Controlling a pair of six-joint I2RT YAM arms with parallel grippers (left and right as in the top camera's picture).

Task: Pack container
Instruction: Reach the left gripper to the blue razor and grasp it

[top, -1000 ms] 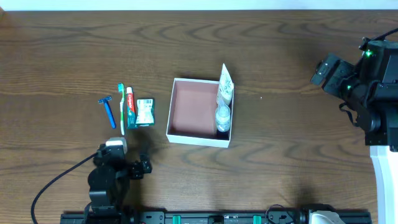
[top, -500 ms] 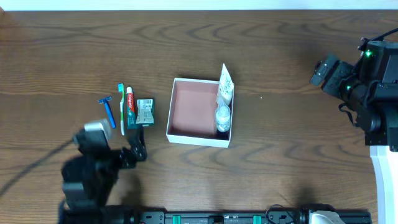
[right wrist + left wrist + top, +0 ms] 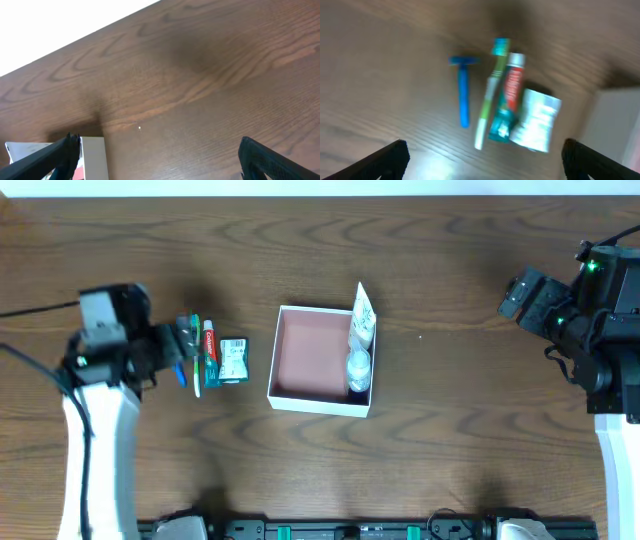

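A dark wood-grain table carries everything, with a pale strip of background along its far edge. The container, a shallow square white-walled box with a pink-brown floor, sits near the middle of the table. A white tube leans against its right wall, with its top poking over the far rim, and a small clear bottle lies just in front of it. The rest of the floor is bare.

Left of the box, well apart from it, lies a row of toiletries: a blue razor, a green-and-white toothbrush, a red-and-green toothpaste tube and a small green packet, the last three touching or nearly so. The left gripper hangs over the razor end of this row. In its wrist view, which is blurred, the two fingertips stand spread wide with nothing between them.

The right gripper is raised at the far right, well away from the box. Its fingers are also spread wide and hold nothing, and a corner of the box wall shows low in its wrist view
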